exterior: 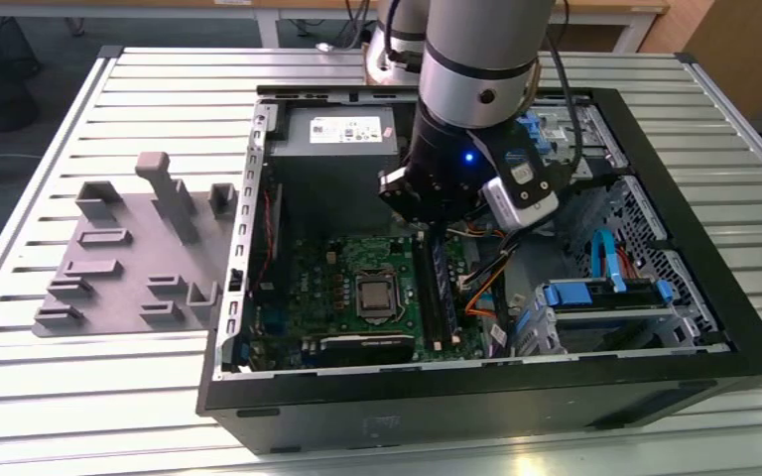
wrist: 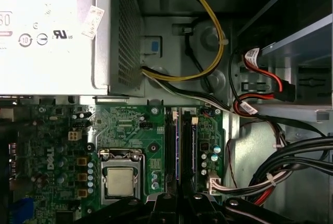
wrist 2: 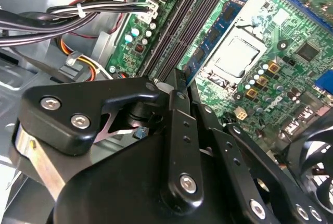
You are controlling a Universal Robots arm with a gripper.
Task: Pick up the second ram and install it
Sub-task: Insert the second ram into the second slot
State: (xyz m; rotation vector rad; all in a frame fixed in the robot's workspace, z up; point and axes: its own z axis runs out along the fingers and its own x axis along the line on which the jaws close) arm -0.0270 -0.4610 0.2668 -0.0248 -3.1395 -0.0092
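Observation:
The second ram, a thin blue-green stick with black chips, stands on edge along the memory slots beside the silver processor. In the first wrist view it appears edge-on as a dark strip. My gripper is down inside the open computer case, and its black fingers are closed at the far end of the stick. In the exterior view the gripper hangs over the far end of the slots, with the stick running out below it. The gripper's tips straddle the strip in the first wrist view.
The large green board lies in the case floor, with the power supply behind it. Cable bundles run beside the slots. A blue drive cage sits on the exterior view's right. A grey tray with upright posts stands outside the case.

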